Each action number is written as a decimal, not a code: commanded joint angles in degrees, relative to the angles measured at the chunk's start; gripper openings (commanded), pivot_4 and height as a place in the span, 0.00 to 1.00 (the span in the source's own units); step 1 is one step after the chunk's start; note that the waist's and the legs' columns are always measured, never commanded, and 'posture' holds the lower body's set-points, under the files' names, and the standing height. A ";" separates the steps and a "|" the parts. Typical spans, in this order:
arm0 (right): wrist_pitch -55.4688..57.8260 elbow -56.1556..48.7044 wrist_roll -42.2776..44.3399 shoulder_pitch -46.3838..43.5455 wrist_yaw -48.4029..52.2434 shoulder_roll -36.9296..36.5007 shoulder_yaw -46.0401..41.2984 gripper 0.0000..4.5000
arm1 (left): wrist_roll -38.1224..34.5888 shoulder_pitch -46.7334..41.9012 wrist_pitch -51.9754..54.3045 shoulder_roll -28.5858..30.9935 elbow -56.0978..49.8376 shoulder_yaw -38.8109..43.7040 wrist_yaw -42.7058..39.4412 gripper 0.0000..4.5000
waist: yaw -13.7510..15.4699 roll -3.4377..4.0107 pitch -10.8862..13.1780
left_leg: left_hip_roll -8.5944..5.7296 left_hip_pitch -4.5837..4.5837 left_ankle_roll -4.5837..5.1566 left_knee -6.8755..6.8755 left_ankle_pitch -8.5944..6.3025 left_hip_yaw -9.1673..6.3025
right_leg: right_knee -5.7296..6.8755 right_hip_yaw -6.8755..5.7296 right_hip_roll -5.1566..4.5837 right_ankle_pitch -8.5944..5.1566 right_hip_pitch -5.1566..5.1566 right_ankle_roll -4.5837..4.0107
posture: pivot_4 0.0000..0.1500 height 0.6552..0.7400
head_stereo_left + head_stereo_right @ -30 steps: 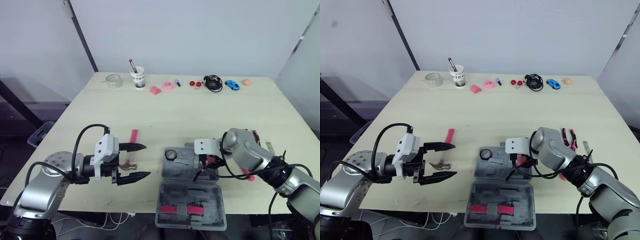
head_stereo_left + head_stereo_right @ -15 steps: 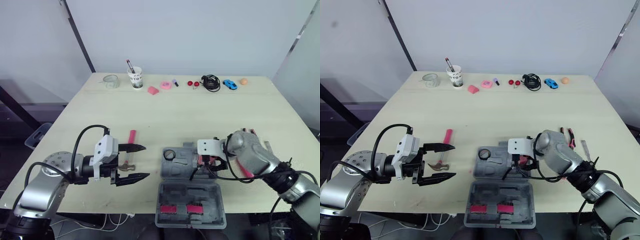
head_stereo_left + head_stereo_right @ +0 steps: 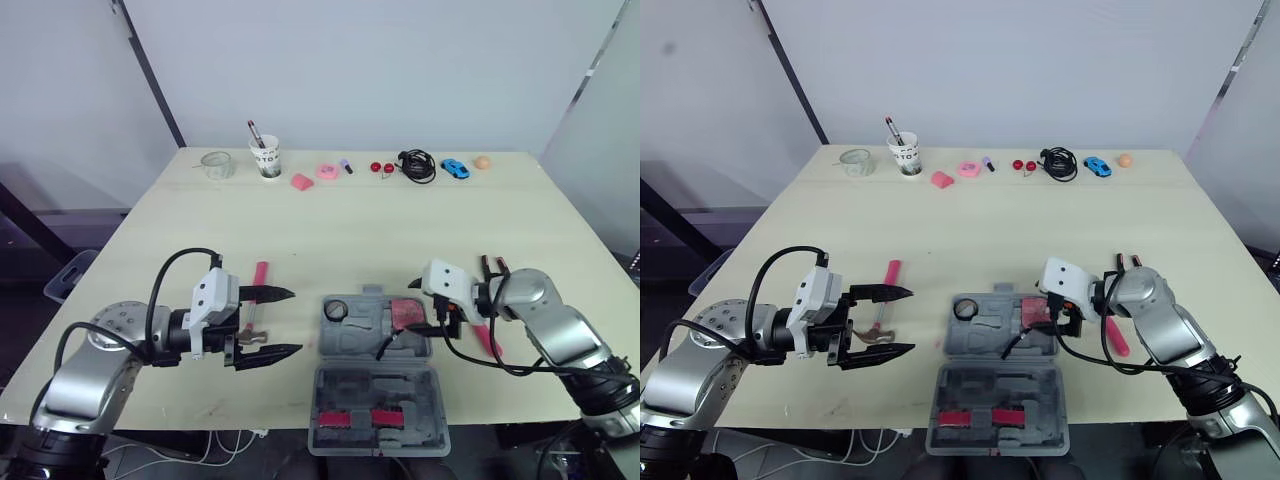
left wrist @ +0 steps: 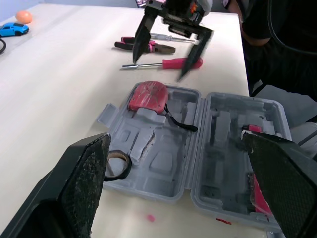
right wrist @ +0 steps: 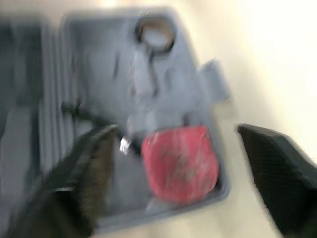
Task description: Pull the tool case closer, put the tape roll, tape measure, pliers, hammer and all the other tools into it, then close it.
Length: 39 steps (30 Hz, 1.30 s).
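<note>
Tool case [image 3: 365, 328] lies open on the surface [image 3: 330, 225] in the head views, between the two pincers, with its lid folded flat toward the near edge. The left pincer [image 3: 296, 322] hovers just beside the case's left side, spread wide and holding nothing. The hammer [image 3: 262, 272] lies on the surface right under its fingers, pink handle pointing away. The right pincer [image 3: 446, 322] hangs at the case's right side, also spread and empty, just beside the red tape measure [image 3: 405, 313], which sits in the tray. The tape roll [image 3: 338, 310] sits in the tray corner nearest the left pincer. The pliers [image 3: 490, 266] and a pink screwdriver [image 3: 486, 340] lie outside the case, on the outer side of the right pincer.

In the left wrist view, the left pincer's fingers [image 4: 81, 183] frame the open case straight ahead. The tape roll is close to one finger and the tape measure farther on. Beyond that, the right pincer stands with its fingers apart above the screwdriver, near the pliers.

The right wrist view is blurred. The tape measure lies in the tray between the two spread fingers [image 5: 277, 168], and the tape roll sits farther ahead.
</note>
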 commanded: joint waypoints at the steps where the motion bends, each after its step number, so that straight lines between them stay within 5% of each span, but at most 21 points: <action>1: -3.95 1.87 5.19 1.92 -1.69 3.39 -3.81 0.50 | 0.01 -0.77 -0.71 -0.24 -0.11 -0.44 0.02 1.00 | 0.00 -0.04 -0.02 | 0.00 0.01 0.00 -0.02 0.00 0.02 | 0.00 0.02 0.00 0.00 0.00 0.00 | 1.00 1.00; 3: -5.58 3.75 5.60 2.62 -2.35 4.54 -4.12 0.28 | -0.04 -0.98 -0.69 -0.22 0.02 -0.57 0.03 1.00 | -0.01 -0.02 -0.01 | 0.00 0.02 0.00 -0.02 0.00 0.06 | 0.00 0.05 0.00 0.00 0.00 0.01 | 1.00 1.00; 19: -26.67 30.56 4.33 2.21 -4.99 10.84 -4.19 0.28 | 0.10 -1.57 -0.67 0.24 0.22 -0.53 0.20 1.00 | -0.05 0.01 0.02 | 0.01 0.11 0.00 -0.06 0.00 0.17 | 0.00 0.18 0.00 -0.05 0.00 -0.09 | 1.00 1.00; 31: -31.05 46.24 0.32 2.98 -8.60 13.57 -2.61 0.28 | 0.04 -0.60 -0.36 0.52 -0.45 -0.36 0.37 1.00 | -0.16 -0.22 -0.14 | 0.03 0.38 0.00 -0.06 0.00 0.23 | 0.03 0.28 0.00 -0.07 0.16 -0.13 | 1.00 1.00; 39: -32.63 43.30 0.69 3.71 -9.87 14.17 -2.98 0.28 | -0.11 0.53 -0.27 -0.42 -0.38 -0.22 1.72 1.00 | -0.14 -0.43 -0.27 | 0.05 1.17 -0.01 -0.17 -0.02 0.35 | -0.02 0.40 -0.01 -0.13 0.81 -0.21 | 1.00 1.00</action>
